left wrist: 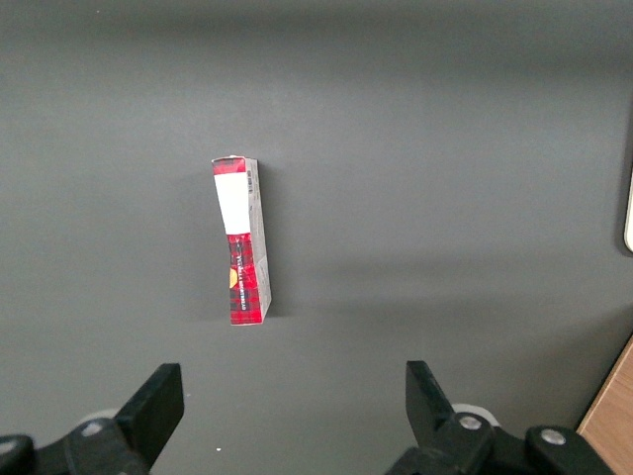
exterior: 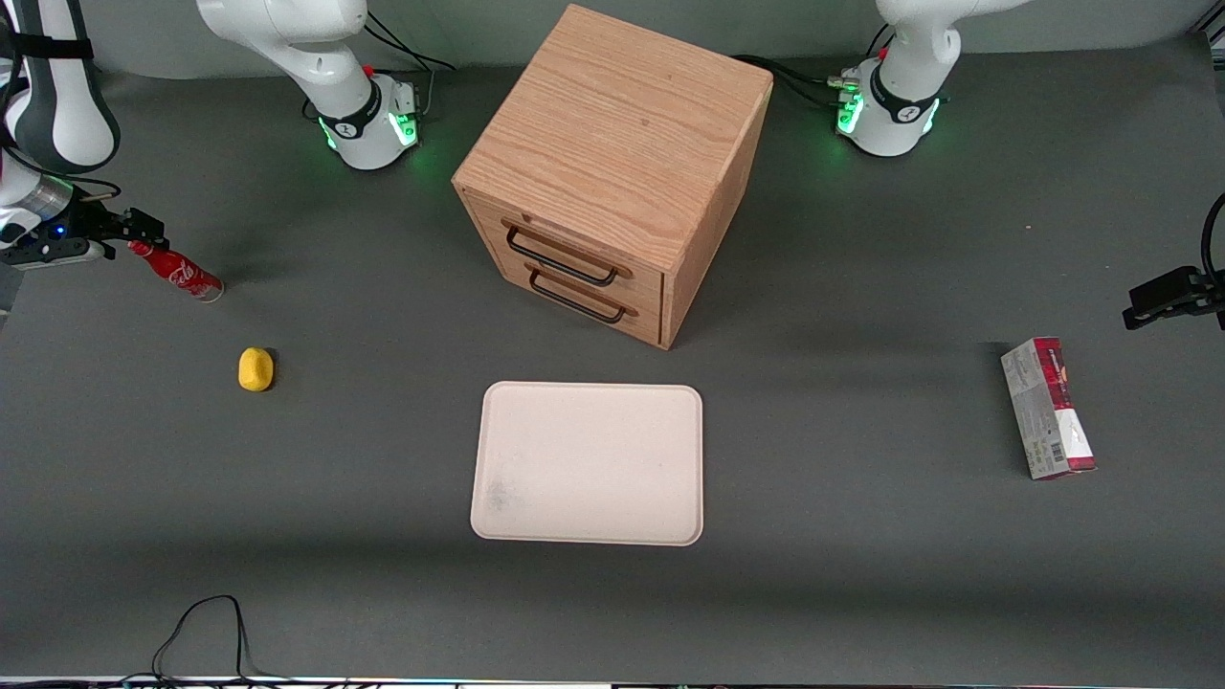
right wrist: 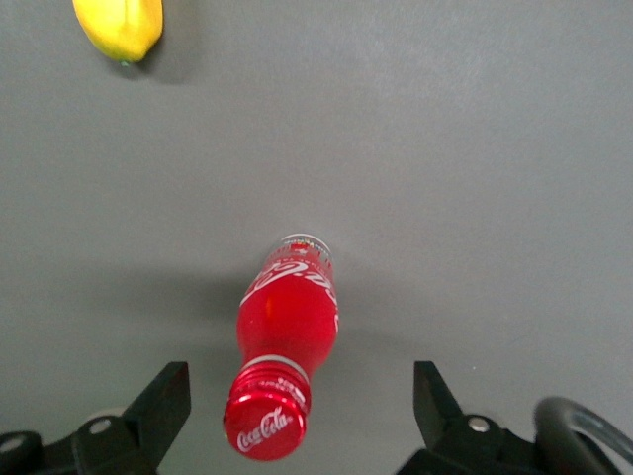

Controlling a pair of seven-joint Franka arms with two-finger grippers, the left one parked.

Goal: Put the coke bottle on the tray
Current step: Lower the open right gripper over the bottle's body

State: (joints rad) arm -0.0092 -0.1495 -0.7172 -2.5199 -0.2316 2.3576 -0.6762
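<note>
Tray (exterior: 588,463) lies bare; toward the working arm's end, gripper (exterior: 134,230) fingers spread wide around the bottle's (exterior: 182,273) cap.

A wooden two-drawer cabinet (exterior: 612,172), a yellow lump (exterior: 256,369) and a red-and-grey carton (exterior: 1048,409) lie well apart.

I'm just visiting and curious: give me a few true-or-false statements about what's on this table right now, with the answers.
1. The coke bottle lies on the tray. False: it is on the table, toward the working arm's end.
2. The end effector is open around the bottle's cap end. True.
3. The tray lies in front of the wooden drawer cabinet. True.
4. The yellow lump sits on the cabinet. False: it is on the table, nearer the front camera than the bottle.
</note>
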